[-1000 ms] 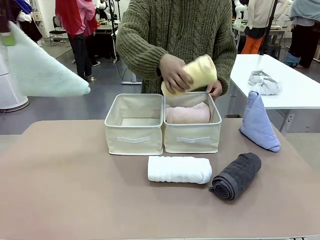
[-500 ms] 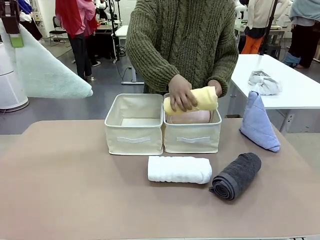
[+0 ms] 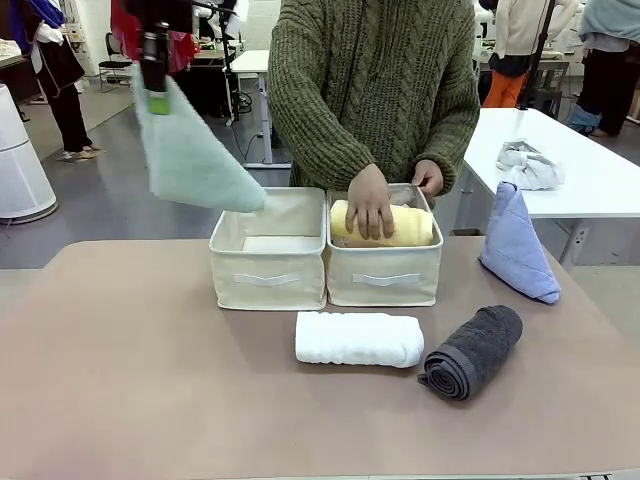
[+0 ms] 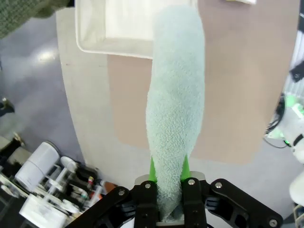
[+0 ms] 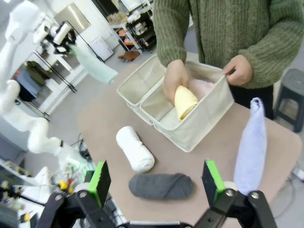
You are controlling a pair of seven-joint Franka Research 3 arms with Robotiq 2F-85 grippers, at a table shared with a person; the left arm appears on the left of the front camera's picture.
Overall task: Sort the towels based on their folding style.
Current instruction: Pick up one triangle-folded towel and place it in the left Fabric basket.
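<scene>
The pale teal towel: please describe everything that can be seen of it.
The pale teal towel is a fluffy terry cone. The left pincer is shut on its narrow tip; it hangs slanting in the air, widening downward. Its wide end is near the far rim of the left bin; contact cannot be told.

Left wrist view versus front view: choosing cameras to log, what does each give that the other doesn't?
Left wrist: both green pads of the left end effector clamped on the teal towel. Front: a hand pressing the yellow towel into the right bin, plus the white towel, grey towel and blue towel. Both: teal towel, left bin, table.
</scene>
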